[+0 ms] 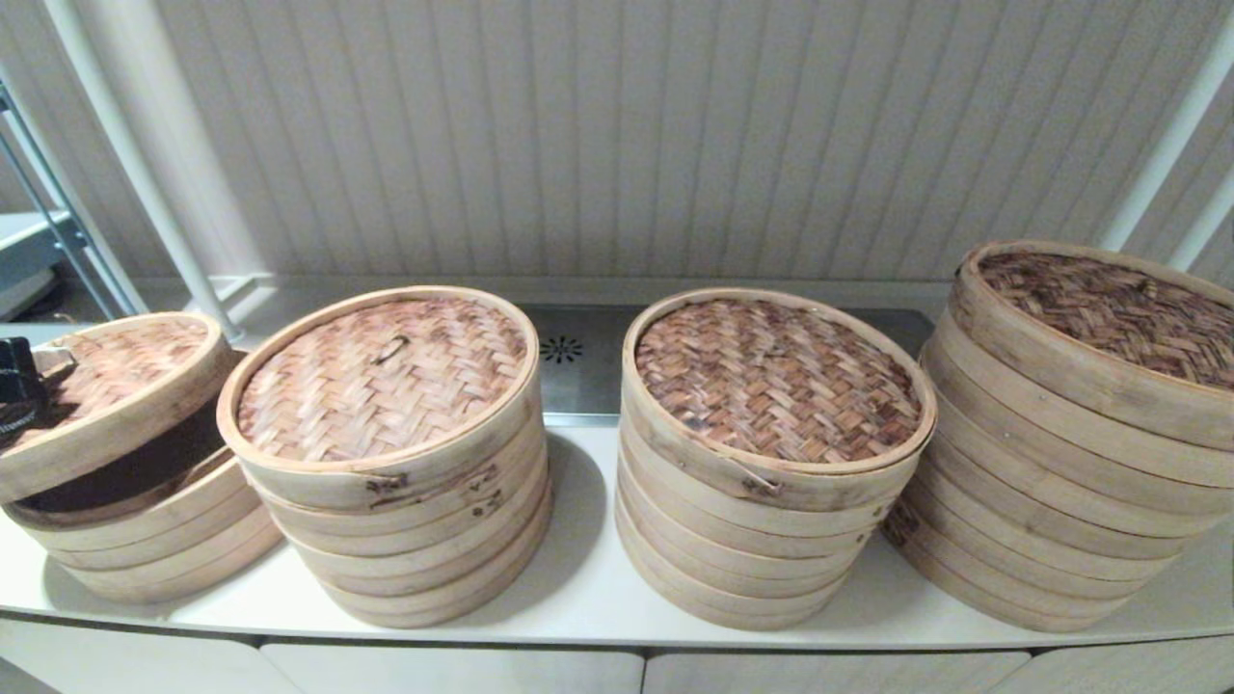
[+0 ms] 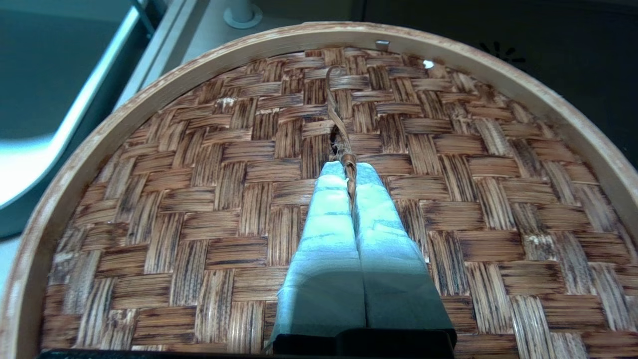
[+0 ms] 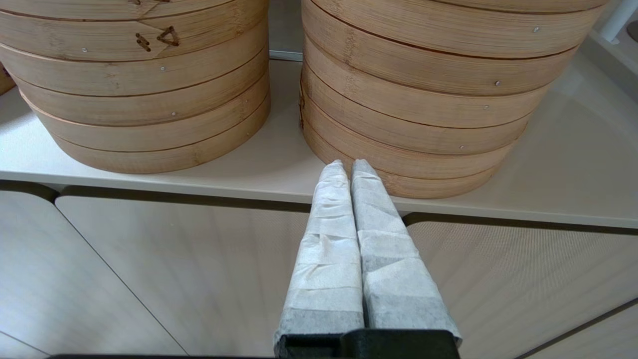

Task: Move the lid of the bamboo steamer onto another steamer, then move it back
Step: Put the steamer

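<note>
Left gripper (image 2: 349, 167) pinched on lid (image 2: 249, 209) handle loop (image 2: 344, 134), lid tilted above leftmost steamer (image 1: 154, 545)

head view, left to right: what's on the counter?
left gripper shut on the tilted lid above the far-left steamer → second steamer → third steamer → tallest steamer.

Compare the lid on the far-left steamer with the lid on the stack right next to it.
The far-left lid is tilted, raised off its steamer stack with a dark gap below; the neighbouring lid sits flat and seated. The left pincer pinches the far-left lid's handle loop; nothing touches the neighbouring lid. Both are round woven bamboo.
</note>
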Tool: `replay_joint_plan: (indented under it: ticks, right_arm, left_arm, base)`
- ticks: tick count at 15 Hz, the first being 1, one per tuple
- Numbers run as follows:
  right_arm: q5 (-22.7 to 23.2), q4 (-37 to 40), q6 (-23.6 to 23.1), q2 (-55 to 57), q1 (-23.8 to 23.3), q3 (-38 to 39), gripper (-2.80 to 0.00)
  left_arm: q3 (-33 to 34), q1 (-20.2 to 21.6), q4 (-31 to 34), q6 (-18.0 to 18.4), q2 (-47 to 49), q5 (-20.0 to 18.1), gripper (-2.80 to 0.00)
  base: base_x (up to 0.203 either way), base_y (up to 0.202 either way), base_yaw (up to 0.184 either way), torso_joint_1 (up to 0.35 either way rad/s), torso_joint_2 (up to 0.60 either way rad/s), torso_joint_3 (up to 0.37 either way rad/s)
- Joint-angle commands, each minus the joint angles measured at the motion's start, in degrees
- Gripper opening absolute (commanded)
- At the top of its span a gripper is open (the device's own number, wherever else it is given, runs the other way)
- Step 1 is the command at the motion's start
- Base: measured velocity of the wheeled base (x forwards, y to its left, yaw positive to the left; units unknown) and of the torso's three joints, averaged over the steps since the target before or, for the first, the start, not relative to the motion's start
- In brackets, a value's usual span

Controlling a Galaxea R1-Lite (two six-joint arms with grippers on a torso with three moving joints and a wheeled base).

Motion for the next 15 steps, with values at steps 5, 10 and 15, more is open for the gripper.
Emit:
replay_joint_plan:
  ticks: [5,10,15]
  right_arm:
    - [0.0,0.02,-0.03,-0.37,0.02,0.0,-2.8]
    - [0.0,0.02,-0.03,-0.37,0.02,0.0,-2.8]
    - [0.0,0.02,-0.03,-0.37,0.11,0.0,-2.8]
  left_arm:
    - [1.82,-5.15,-0.37,-0.04,1.22,1.16,-2.8]
    - [4.01,-5.9,-2.67,0.05,2.57,1.56,-2.8]
    - [4.87,-5.79,-6.46,-0.46,2.92,1.65,-2.8]
  base:
    - [0.0,0.0,0.0,0.0,0.0,0.0]
    - [0.0,0.0,0.0,0.0,0.0,0.0]
    - [0.0,0.0,0.0,0.0,0.0,0.0]
